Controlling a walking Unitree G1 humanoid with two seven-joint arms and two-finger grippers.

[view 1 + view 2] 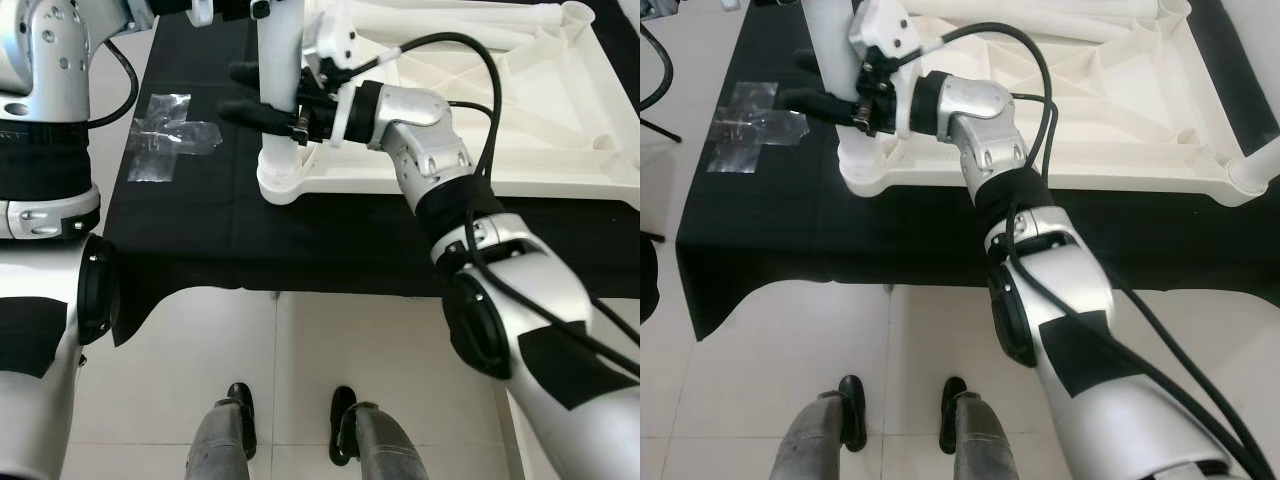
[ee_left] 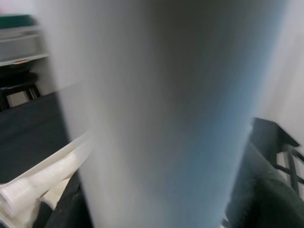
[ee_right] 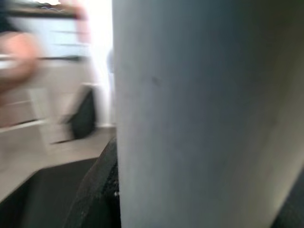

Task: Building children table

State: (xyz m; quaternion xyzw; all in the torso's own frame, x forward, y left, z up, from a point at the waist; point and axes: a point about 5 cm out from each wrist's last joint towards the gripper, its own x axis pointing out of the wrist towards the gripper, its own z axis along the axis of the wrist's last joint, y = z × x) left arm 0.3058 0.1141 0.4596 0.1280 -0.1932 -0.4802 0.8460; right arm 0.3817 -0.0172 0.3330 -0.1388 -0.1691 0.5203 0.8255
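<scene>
The white tabletop [image 1: 470,110] lies upside down on the black cloth [image 1: 200,230]; one white leg [image 1: 278,60] stands upright in its near corner socket, the right gripper [image 1: 262,95] pinching it in its jaws; the left gripper's jaws I cannot tell; other legs lie loose on the tabletop, so much remains.

Upper middle of the frame: right gripper [image 1: 825,105] clamped around an upright white plastic table leg [image 1: 833,60], black fingers [image 1: 805,100] poking out to the leg's left. Leg standing in the round corner socket of an overturned white plastic tabletop [image 1: 1110,130] — ribbed underside up, spread across the upper right. Beneath it all, a black cloth [image 1: 790,240]. Upper left, a cross of clear tape stuck to the cloth. Lower part: pale tiled floor [image 1: 900,340] and a person's two feet in black shoes [image 1: 902,410].
</scene>
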